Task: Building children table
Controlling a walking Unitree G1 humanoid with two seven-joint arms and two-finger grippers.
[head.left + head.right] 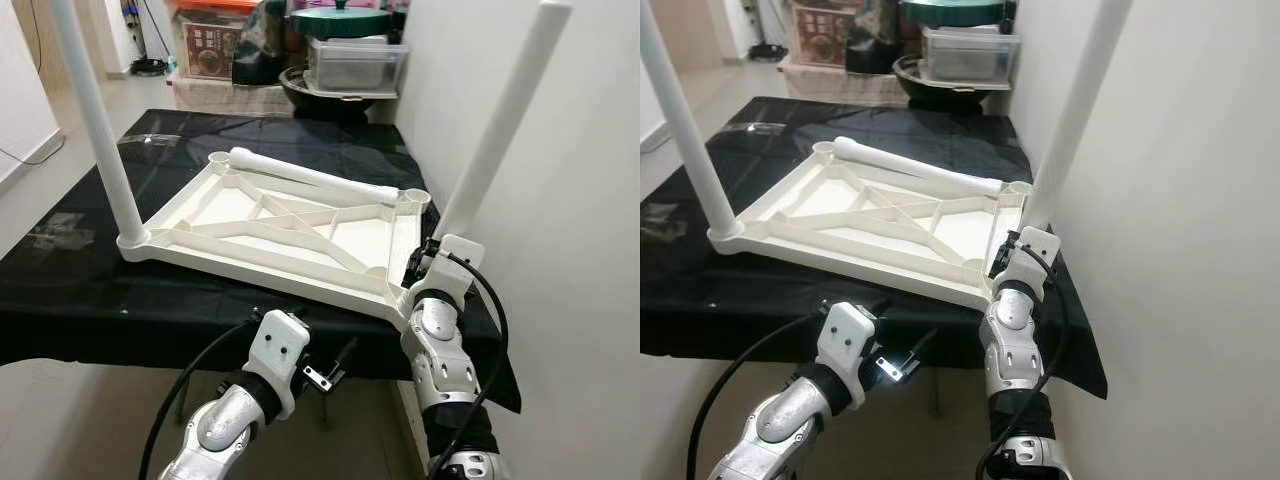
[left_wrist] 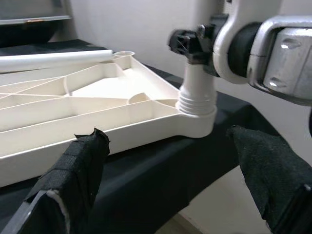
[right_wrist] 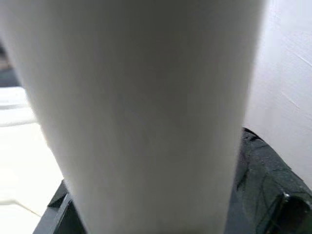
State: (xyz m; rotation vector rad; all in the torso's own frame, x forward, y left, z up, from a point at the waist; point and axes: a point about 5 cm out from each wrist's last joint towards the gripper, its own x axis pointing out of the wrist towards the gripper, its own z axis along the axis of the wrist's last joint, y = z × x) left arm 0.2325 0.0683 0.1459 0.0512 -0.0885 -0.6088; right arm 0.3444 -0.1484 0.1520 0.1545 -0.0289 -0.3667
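White tabletop [image 1: 290, 225] lies upside down on the black cloth [image 1: 90, 270] that covers the work surface, with its ribbed underside facing up. From my screen I see two legs standing in its corner sockets. One leg [image 1: 98, 120] is at the near left corner and rises straight. The other leg [image 1: 495, 130] is at the near right corner, close to the white wall [image 1: 570, 250], and it leans a little to the right. A third leg [image 1: 315, 177] lies flat along the far edge of the tabletop, and its end is just beside the empty socket at the far right corner.

My right gripper [image 1: 1008, 252] is at the base of the right leg, just above the socket. In the right wrist view the leg is very close to the camera, with a black finger [image 3: 265, 190] on each side, so I read it as open around this leg.

My left gripper [image 2: 170, 185] hangs lower, in front of the near edge of the cloth. Its two padded fingers [image 2: 78, 170] are spread wide with nothing between them, and they point toward the socket with the right leg.

Behind the work surface I see a clear plastic box [image 1: 355, 62] and a green lid [image 1: 340, 20] above it.
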